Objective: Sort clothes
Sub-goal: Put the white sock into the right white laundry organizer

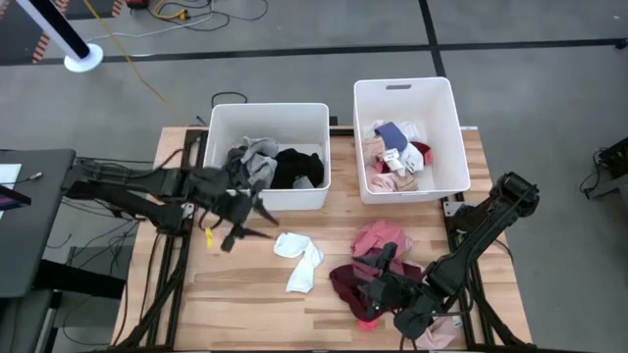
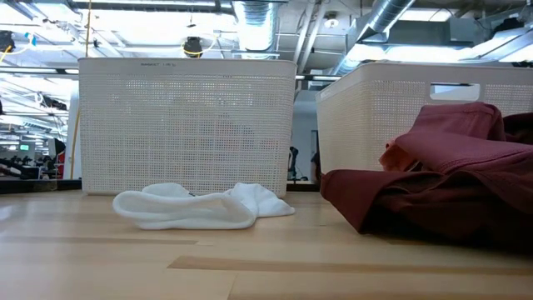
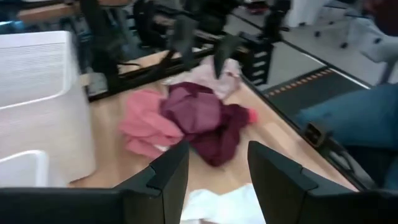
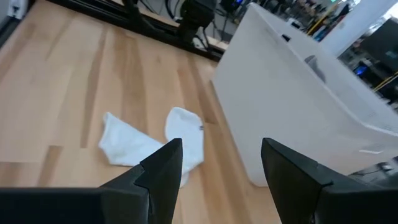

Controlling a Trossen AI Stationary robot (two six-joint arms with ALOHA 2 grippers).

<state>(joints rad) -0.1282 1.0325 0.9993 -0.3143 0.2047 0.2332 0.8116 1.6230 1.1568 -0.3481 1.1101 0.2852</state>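
Note:
A white garment (image 1: 299,259) lies flat on the table between the arms; it also shows in the low view (image 2: 200,208) and the right wrist view (image 4: 146,144). A pink garment (image 1: 381,236) and a maroon garment (image 1: 351,281) lie heaped at the front right, also in the left wrist view (image 3: 199,115). My left gripper (image 1: 249,226) is open and empty in front of the left bin, above the table. My right gripper (image 1: 379,274) is open and empty over the maroon heap. In its wrist view the fingers (image 4: 161,171) frame the white garment.
The left white bin (image 1: 270,116) holds grey and black garments (image 1: 275,165). The right white bin (image 1: 407,90) holds pink, white and navy garments (image 1: 394,147). A pale pink garment (image 1: 444,333) lies under the right arm. A person's leg (image 3: 360,118) shows beyond the table's front edge.

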